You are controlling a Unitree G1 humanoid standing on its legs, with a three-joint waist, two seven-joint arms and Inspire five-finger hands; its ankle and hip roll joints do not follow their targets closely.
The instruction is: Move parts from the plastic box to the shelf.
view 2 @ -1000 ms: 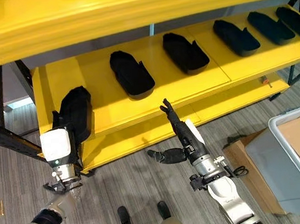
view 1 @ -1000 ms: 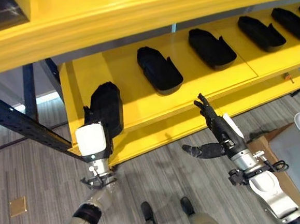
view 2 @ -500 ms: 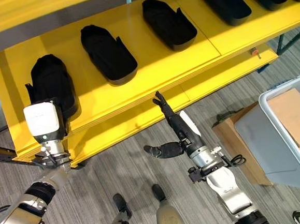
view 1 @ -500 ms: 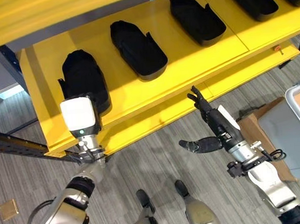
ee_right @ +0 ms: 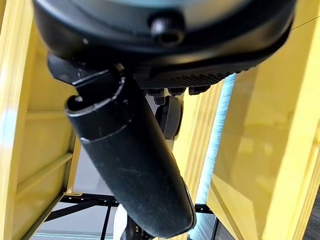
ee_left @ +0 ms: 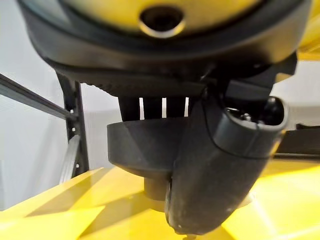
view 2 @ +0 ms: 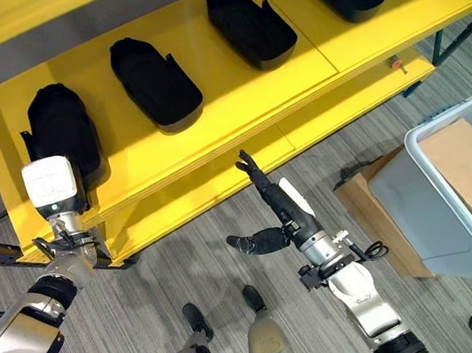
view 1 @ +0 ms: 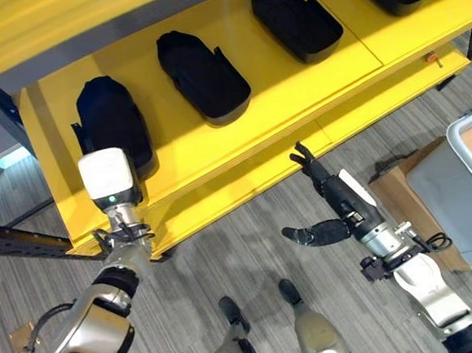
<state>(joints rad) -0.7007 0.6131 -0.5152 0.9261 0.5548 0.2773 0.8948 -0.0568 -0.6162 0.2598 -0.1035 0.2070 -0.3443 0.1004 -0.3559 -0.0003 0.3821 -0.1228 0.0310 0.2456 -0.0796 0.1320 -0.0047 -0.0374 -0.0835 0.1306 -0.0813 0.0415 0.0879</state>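
My left hand [ee_left: 210,165] | fingers wrapped on black moulded plastic part [view 1: 111,121], seating it on yellow shelf [view 1: 210,158] | right hand [view 1: 336,197] spread, empty.

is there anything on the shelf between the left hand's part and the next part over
Nothing visible. The leftmost part lies on the yellow shelf at its left end, with the left hand at its near end. Bare yellow surface separates it from the next part, and the two do not touch.
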